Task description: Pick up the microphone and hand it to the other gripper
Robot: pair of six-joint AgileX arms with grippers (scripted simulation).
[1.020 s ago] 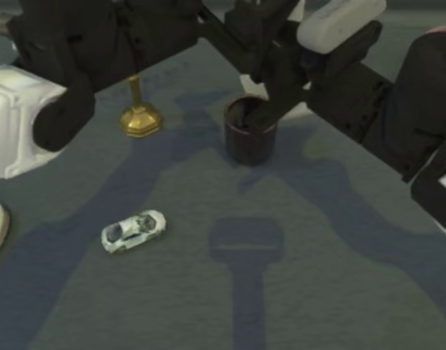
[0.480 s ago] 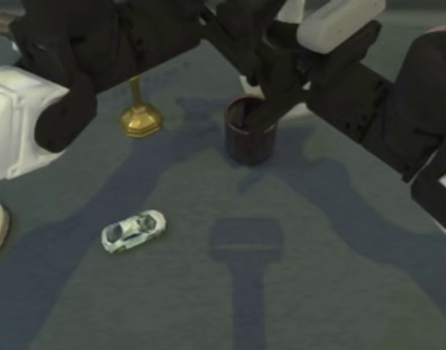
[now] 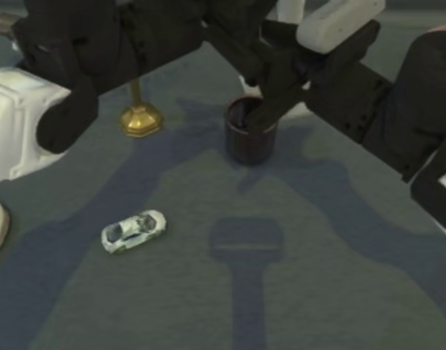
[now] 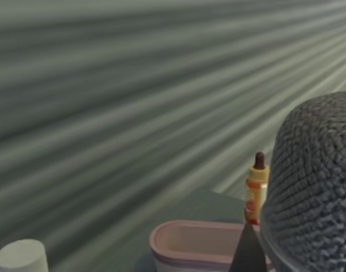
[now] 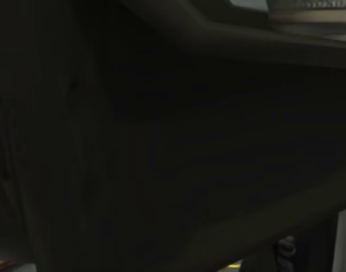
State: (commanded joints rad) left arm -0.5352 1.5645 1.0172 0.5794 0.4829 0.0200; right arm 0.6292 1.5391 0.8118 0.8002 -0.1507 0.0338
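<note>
The microphone's grey mesh head [image 4: 317,187] fills one side of the left wrist view, close against a dark fingertip [image 4: 247,255] of my left gripper, which looks shut on it. In the top view my left gripper [image 3: 224,33] and my right gripper [image 3: 270,95] meet high above the table's far middle. Both black arms overlap there and hide the microphone. A black finger of the right gripper hangs over the dark cup [image 3: 250,138]. The right wrist view is dark.
A gold stand [image 3: 140,117] is left of the dark cup, and a white toy car [image 3: 133,231] lies at the near left. Farther off, the left wrist view shows a pink tub [image 4: 195,241], a dropper bottle [image 4: 256,190] and a white cylinder [image 4: 22,258].
My left arm has shifted slightly up and to the right, closer against the right gripper. The right arm has hardly moved.
</note>
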